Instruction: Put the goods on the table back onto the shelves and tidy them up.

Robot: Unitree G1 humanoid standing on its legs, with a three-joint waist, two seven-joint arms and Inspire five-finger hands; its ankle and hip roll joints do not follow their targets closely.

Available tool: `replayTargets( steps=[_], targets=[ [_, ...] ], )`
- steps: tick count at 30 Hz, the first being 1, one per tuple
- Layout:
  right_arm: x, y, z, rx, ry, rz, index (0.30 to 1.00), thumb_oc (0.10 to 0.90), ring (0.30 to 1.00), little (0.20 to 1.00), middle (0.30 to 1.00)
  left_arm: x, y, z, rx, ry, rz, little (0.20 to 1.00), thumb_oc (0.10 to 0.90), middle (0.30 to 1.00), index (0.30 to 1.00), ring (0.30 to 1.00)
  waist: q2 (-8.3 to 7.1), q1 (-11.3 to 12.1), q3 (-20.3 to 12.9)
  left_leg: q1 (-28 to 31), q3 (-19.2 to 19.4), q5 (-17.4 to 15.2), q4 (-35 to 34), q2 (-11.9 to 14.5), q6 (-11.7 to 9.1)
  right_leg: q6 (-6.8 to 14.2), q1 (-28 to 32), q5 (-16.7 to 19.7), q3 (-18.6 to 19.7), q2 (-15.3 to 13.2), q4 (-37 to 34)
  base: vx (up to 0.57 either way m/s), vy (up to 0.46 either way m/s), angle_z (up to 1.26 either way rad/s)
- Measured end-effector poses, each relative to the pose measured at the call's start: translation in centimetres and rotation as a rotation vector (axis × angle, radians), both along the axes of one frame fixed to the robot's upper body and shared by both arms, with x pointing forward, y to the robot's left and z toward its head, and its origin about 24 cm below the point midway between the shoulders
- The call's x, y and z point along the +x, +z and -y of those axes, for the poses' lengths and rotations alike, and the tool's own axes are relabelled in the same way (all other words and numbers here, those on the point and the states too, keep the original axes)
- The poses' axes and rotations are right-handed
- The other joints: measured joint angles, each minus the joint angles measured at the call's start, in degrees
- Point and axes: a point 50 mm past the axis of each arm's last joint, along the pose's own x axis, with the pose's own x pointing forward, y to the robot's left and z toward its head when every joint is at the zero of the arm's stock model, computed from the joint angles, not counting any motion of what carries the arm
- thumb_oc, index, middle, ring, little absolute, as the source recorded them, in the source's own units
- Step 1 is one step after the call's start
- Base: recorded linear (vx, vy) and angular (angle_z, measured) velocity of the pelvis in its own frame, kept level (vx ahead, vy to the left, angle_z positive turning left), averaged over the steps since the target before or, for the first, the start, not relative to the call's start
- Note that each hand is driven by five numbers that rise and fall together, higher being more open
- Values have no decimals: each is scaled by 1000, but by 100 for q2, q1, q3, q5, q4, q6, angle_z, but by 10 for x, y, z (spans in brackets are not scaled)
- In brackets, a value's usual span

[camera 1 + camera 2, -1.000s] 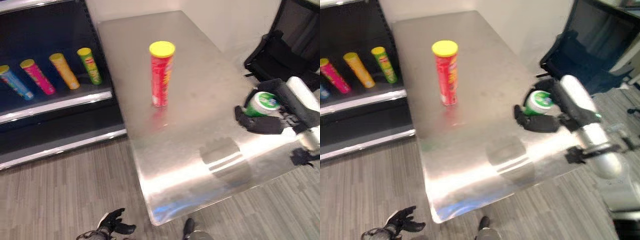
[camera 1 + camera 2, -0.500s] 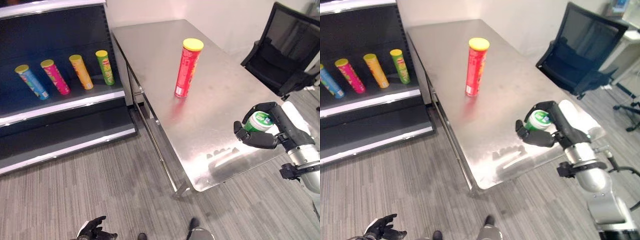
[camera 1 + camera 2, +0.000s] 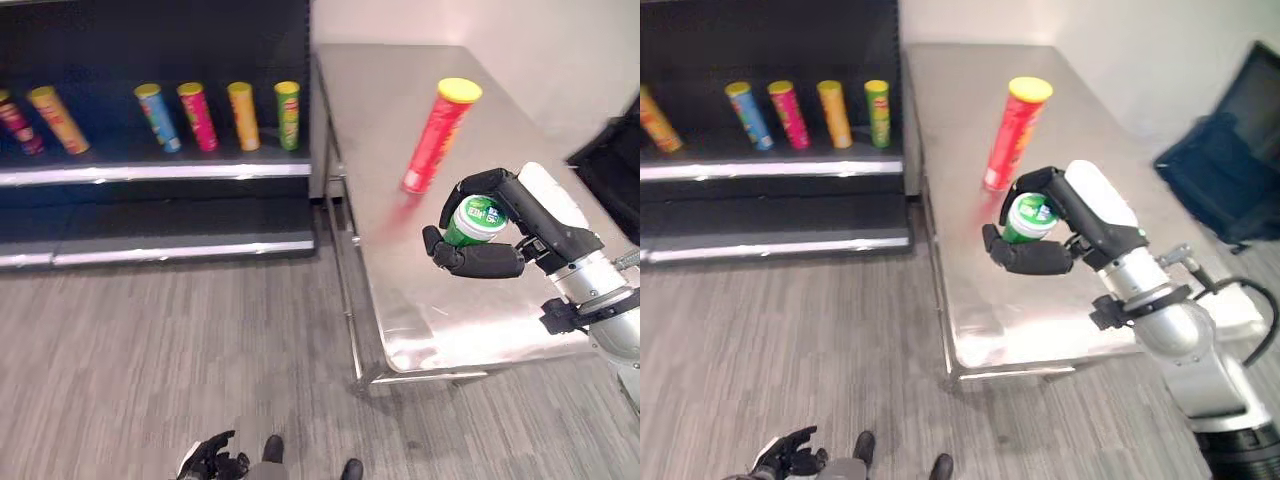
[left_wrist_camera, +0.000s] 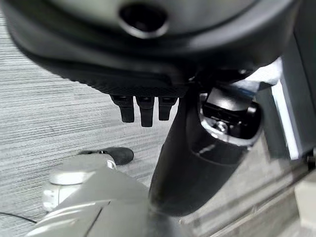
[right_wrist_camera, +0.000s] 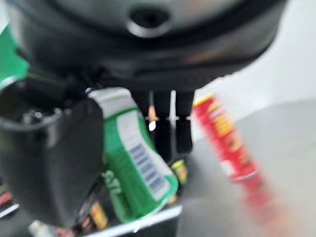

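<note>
Right now the right hand (image 3: 480,252) is clenched round a green can (image 3: 474,220), fingers and thumb wrapped about it, holding it above the steel surface (image 3: 400,90) near its front edge. At about 11 o'clock from the hand a red tube (image 3: 436,137) with a yellow lid stands on the surface. Further out at 10 o'clock, the shelf (image 3: 150,172) carries a row of tubes (image 3: 240,115) (several colours, standing close together). The left hand (image 3: 208,462) hangs low over the floor (image 3: 150,350), fingers loosely curled, grasping nothing.
</note>
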Motion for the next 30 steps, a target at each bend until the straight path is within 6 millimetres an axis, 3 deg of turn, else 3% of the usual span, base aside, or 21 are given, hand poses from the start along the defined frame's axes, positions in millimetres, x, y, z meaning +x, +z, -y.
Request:
replayTargets(
  steps=[2, 4, 5, 6, 7, 9, 10, 11, 13, 15, 17, 18, 19, 21, 22, 23, 25, 27, 30],
  targets=[
    [2, 0, -5, 16, 22, 7, 300, 400, 300, 300, 300, -9, -2, -5, 7, 26, -32, 900, 800, 900, 900, 900, -53, -21, 30, 17, 48, -52, -12, 173, 16, -30, 0, -9, 11, -105, -2, 48, 156, 0],
    [4, -1, -9, 24, 37, 5, 300, 400, 300, 300, 300, -9, 1, -18, 25, 89, -24, 900, 800, 900, 900, 900, -160, -45, 89, -79, -124, 47, -48, 589, -160, -40, 0, -14, 16, -212, -6, 107, 227, 0],
    [4, -2, -9, 24, 34, 3, 300, 400, 300, 300, 300, -6, 5, -30, 62, 84, -17, 900, 800, 900, 900, 900, -198, -70, 133, -168, -121, 111, -199, 1066, -262, 36, 40, -9, 33, -280, -11, 199, 416, 10],
    [3, -3, -6, 26, 27, 1, 300, 400, 300, 300, 300, -2, 7, -33, 74, 77, -11, 900, 800, 900, 900, 900, -192, -110, 153, -260, -47, 110, -236, 1226, -280, 167, 101, -37, -30, -339, -17, 329, 661, 21],
    [3, -4, -3, 23, 9, -5, 300, 400, 300, 300, 300, -5, 8, -36, 88, 72, -18, 900, 800, 900, 900, 900, -44, -223, 125, -324, 272, 176, -406, 1414, -334, 515, 234, -13, -114, -408, -16, 190, 377, 23],
    [-5, -5, 7, 7, -33, -5, 300, 400, 300, 300, 300, -7, 3, -23, 60, 43, -30, 900, 800, 900, 900, 900, 221, -253, 61, -247, 334, 260, -242, 1209, -323, 842, 443, 17, -136, -594, -14, 172, 345, 12],
    [-6, -16, 8, 70, -44, -26, 300, 400, 300, 300, 300, -11, 3, -26, 69, 43, -40, 900, 800, 900, 900, 900, -57, -288, 25, -255, 308, 384, -247, 842, -379, 919, 522, 6, -103, -929, -5, 214, 444, 30],
    [-7, -19, 7, 69, -47, -39, 300, 400, 300, 300, 300, -9, 5, -30, 91, 32, -39, 900, 800, 900, 900, 900, -250, -389, -38, -248, 319, 339, -257, 473, -221, 865, 508, 93, -86, -1281, 43, 227, 484, 50],
    [-6, -19, 7, 76, -58, -28, 300, 400, 300, 300, 300, 8, 8, -29, 107, -1, -10, 900, 800, 900, 900, 900, -346, -407, -52, -321, 312, 198, -121, -87, 99, 671, 421, 414, 42, -1817, 311, 177, 452, 46],
    [-2, -21, 0, 80, -43, -25, 300, 400, 300, 300, 300, 19, 12, -28, 109, -17, 24, 900, 800, 900, 900, 900, -246, -302, -72, -165, 372, 65, -151, -370, 385, 678, 241, 789, 160, -2185, 856, 130, 456, 16],
    [0, -21, -4, 62, -33, -18, 300, 400, 300, 300, 300, 25, 15, -31, 118, -20, 38, 900, 800, 900, 900, 900, -165, -169, -30, 26, 496, -21, -188, -557, 593, 922, 45, 1136, 272, -2440, 1427, 110, 298, 4],
    [2, -22, -8, 62, -25, -14, 300, 400, 300, 300, 300, 27, 17, -33, 128, -20, 47, 900, 800, 900, 900, 900, -79, -171, -20, 192, 481, -68, -248, -567, 692, 926, -197, 965, 219, -2571, 2034, 189, 389, 6],
    [2, -23, -10, 60, -17, -17, 300, 400, 300, 300, 300, 28, 18, -36, 139, -17, 51, 900, 800, 900, 900, 900, -39, -149, -25, 266, 481, -146, -234, -588, 807, 1053, -265, 681, 341, -2474, 2105, 117, 258, 8],
    [2, -20, -12, 34, -4, -7, 300, 400, 300, 300, 300, 32, 20, -39, 152, -26, 53, 900, 800, 900, 900, 900, 112, -197, 42, 461, 306, -250, -370, -558, 1053, 841, -675, 21, 741, -1958, 2628, 92, 144, 18],
    [1, -21, -11, 28, -8, -10, 300, 400, 300, 300, 300, 30, 20, -39, 149, -17, 50, 900, 800, 900, 900, 900, 207, -314, 78, 600, 267, -153, -480, -508, 945, 780, -749, -236, 828, -1591, 2641, 212, 166, 35],
    [2, -18, -10, 10, -11, -6, 300, 400, 300, 300, 300, 26, 18, -37, 139, -18, 43, 900, 800, 900, 900, 900, 200, -399, 77, 792, 235, -249, -573, -617, 1075, 832, -1006, -328, 676, -1383, 2366, 204, 166, 24],
    [3, -15, -12, 20, -7, 11, 300, 400, 300, 300, 300, 23, 15, -34, 132, -9, 32, 900, 800, 900, 900, 900, 227, -478, 94, 880, 221, -238, -625, -551, 1047, 787, -1227, -287, 660, -950, 1730, 139, 65, 18],
    [3, -13, -10, 4, -12, 13, 300, 400, 300, 300, 300, 22, 12, -28, 115, -27, 22, 900, 800, 900, 900, 900, 142, -587, 77, 908, 155, -277, -625, -583, 1015, 698, -1537, -66, 661, -720, 1325, 201, 82, 27],
    [4, -13, -8, 10, -24, 20, 300, 400, 300, 300, 300, 27, 7, -11, 84, -63, 6, 900, 800, 900, 900, 900, 82, -801, 90, 941, -226, -445, -629, -564, 1047, 823, -1723, 432, 1153, -204, 438, 184, 27, 51]
  ],
)
